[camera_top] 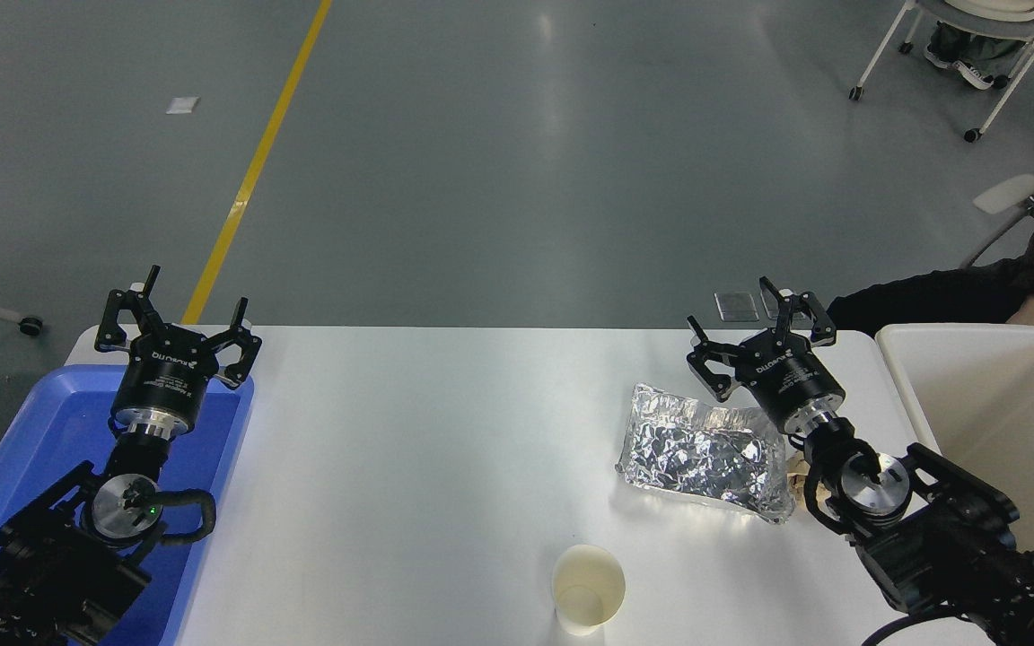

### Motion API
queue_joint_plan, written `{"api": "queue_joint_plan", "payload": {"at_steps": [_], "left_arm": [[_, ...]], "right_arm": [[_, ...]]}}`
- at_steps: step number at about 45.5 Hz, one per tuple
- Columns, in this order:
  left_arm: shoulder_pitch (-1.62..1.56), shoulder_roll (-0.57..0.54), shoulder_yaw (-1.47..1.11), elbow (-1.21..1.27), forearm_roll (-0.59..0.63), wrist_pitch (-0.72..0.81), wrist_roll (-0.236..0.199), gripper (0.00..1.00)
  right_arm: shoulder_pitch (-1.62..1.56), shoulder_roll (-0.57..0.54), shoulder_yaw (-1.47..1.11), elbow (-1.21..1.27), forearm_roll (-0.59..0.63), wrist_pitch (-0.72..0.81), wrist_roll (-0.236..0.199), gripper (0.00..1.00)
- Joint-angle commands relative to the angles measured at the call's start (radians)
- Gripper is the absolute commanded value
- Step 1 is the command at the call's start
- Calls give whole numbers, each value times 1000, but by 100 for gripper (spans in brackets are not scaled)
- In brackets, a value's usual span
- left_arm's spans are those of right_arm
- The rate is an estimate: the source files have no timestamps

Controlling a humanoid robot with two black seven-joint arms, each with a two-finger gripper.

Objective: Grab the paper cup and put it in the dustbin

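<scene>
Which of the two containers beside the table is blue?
The shallow tray under the left gripper is blue; the deep dustbin at right is cream-white.

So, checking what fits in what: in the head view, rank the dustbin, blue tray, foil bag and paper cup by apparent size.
1. Dustbin and blue tray: both cut off by the frame edges, so unranked against each other.
2. Foil bag.
3. Paper cup, though nearest the camera.

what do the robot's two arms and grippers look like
Both arms are black and blocky. The left gripper and the right gripper are black, with thin pronged fingers on a round body that carries small white lettering. Behind each body sits a silver metal ring and a silver disc at the wrist. A black cable loops beside the left wrist, where a small green light glows.
</scene>
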Motion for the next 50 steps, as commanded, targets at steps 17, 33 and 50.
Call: {"api": "queue_joint_plan", "payload": {"at_steps": [17,33,50], "left_arm": [[0,0,2,0,0,2,2,100],[0,0,2,0,0,0,2,100],[0,0,2,0,-1,2,2,100]], "right_arm": [[64,-43,-57,85,-219,-21,-5,100],[478,-172,-670,128,-380,-71,-8,100],[979,-214,-1322,265,-393,-18,-9,100]]}}
